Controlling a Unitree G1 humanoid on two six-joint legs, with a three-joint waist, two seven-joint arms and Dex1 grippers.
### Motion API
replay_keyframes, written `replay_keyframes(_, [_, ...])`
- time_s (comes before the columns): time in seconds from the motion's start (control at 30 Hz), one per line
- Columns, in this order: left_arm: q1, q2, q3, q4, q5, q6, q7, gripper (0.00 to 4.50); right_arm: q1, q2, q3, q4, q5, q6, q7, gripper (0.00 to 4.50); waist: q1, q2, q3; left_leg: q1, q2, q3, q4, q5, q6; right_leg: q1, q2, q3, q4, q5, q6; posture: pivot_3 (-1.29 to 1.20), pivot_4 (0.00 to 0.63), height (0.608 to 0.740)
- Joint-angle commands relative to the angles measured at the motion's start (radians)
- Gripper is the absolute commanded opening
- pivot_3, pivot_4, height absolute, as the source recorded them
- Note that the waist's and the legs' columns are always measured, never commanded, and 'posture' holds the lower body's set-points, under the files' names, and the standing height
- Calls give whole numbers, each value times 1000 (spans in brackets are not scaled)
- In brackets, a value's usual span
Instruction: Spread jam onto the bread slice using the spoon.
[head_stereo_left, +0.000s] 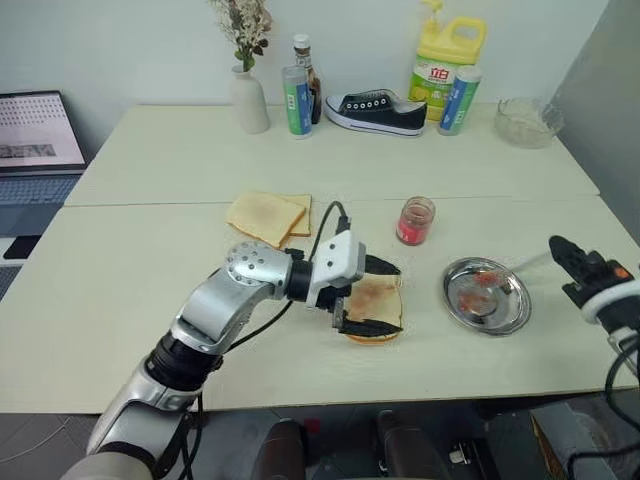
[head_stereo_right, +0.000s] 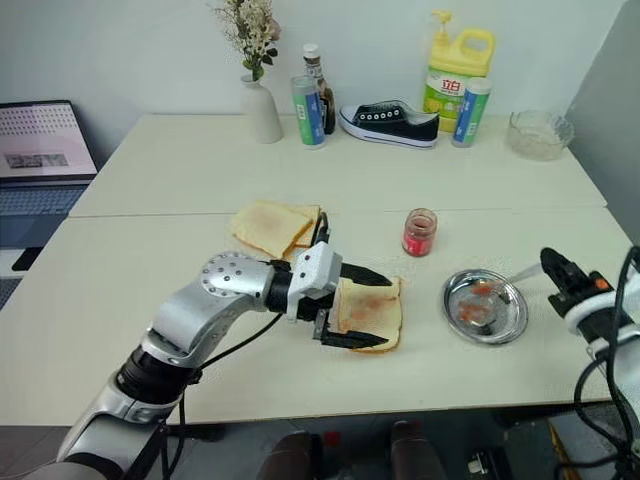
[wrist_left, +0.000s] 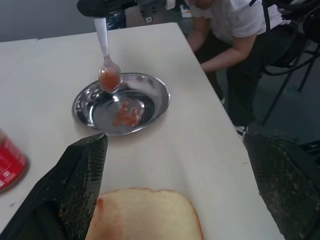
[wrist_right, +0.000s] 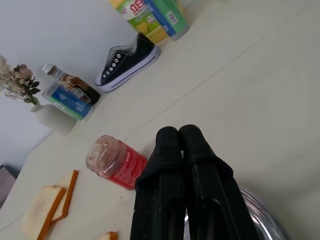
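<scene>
The bread slice (head_stereo_left: 375, 300) lies flat near the table's front edge, with a thin red smear of jam (head_stereo_left: 372, 293) on its face. My left gripper (head_stereo_left: 385, 297) is open, one black finger on each side of the slice and well above it. My right gripper (head_stereo_left: 560, 250) is at the right, shut on the handle of the spoon (wrist_left: 105, 47). The spoon's bowl (wrist_left: 110, 77) carries jam and hangs above the rim of the round metal dish (head_stereo_left: 510, 310), which has jam smears. The open jam jar (head_stereo_left: 415, 220) stands behind the dish and the slice.
Two more bread slices (head_stereo_left: 270, 215) lie behind my left arm. Along the back stand a vase (head_stereo_left: 250, 100), bottles (head_stereo_left: 297, 100), a black shoe (head_stereo_left: 375, 110), a yellow jug (head_stereo_left: 447, 60) and a glass bowl (head_stereo_left: 527, 122). A laptop (head_stereo_left: 35, 140) is far left. A person (wrist_left: 235, 30) sits beyond the table's right end.
</scene>
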Motion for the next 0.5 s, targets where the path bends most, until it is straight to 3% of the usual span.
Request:
replay_keyframes(0.03, [-38,-23,-23,29,37,-56,-25,4500,37,13,-27,34,-35,-58,93,29,-2,0,0,0,0,0,0,0,0,0,0,0,0,0,0,0,150,740])
replay_keyframes(0.5, [-44,-47,-13,15,55,-36,-26,4500,-36,70,32,316,-216,-179,347,29,-6,3,-2,2,0,1,0,0,0,1,0,1,0,-2,3,0,150,740])
